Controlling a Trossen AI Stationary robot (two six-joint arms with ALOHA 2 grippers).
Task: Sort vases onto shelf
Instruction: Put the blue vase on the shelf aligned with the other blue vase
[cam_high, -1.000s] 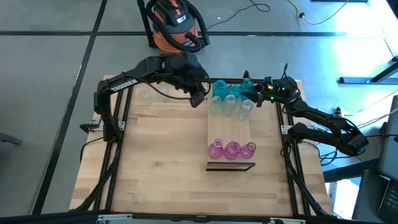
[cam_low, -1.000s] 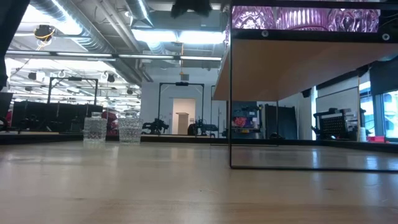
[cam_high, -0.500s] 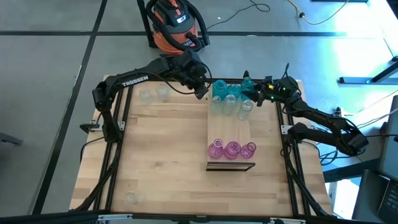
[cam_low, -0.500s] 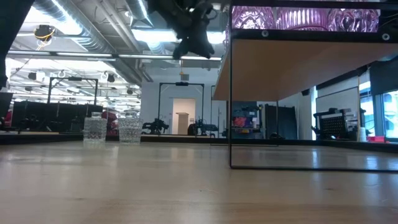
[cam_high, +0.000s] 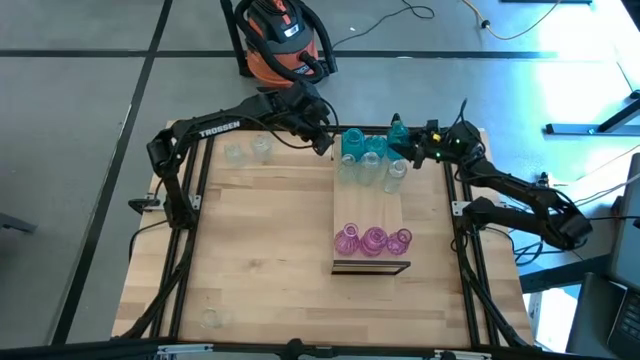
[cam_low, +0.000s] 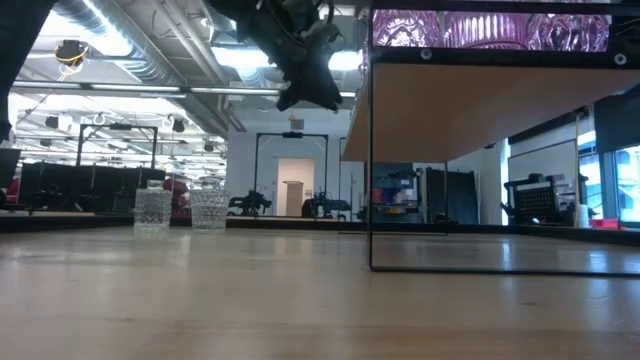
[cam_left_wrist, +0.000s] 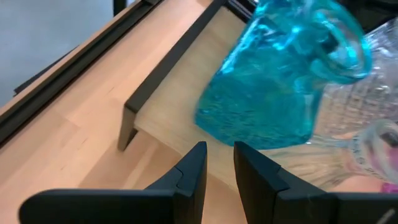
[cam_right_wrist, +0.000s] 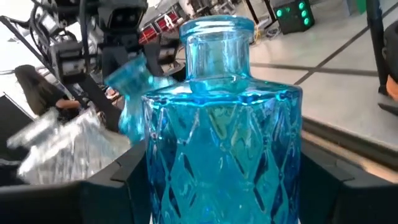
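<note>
Vases are gathered on the shelf (cam_high: 368, 215), a light-wood board raised on a thin dark frame over the desk (cam_high: 250, 250); teal vases (cam_high: 362, 146) and clear vases (cam_high: 372, 172) crowd its far end, touching or nearly so, while three pink vases (cam_high: 372, 240) stand in a row near the dark-edged near end; two more clear vases (cam_high: 247, 150) are left on the desk at the far left corner, well apart from the shelf; one teal vase (cam_right_wrist: 221, 137) is gripped between the fingers of the right claw (cam_high: 412, 150), which is held at the far right corner of the shelf just beside the teal group; the left claw (cam_left_wrist: 219, 168) is seen nearly closed and empty, hovering above the far left corner of the shelf with a teal vase (cam_left_wrist: 280, 74) close in front of its fingertips.

The main risk is judged to be a knock in the packed far cluster; if the held vase is lowered too close to its neighbours, glass could be struck and a narrow-necked vase tipped, or nudged off the shelf edge; the left claw is so near the same group that it could brush a vase if it is swung sideways; both arms are working at one end, so a clash between them is also possible; smooth glass may slip if the grip is released before the base is fully seated.
</note>
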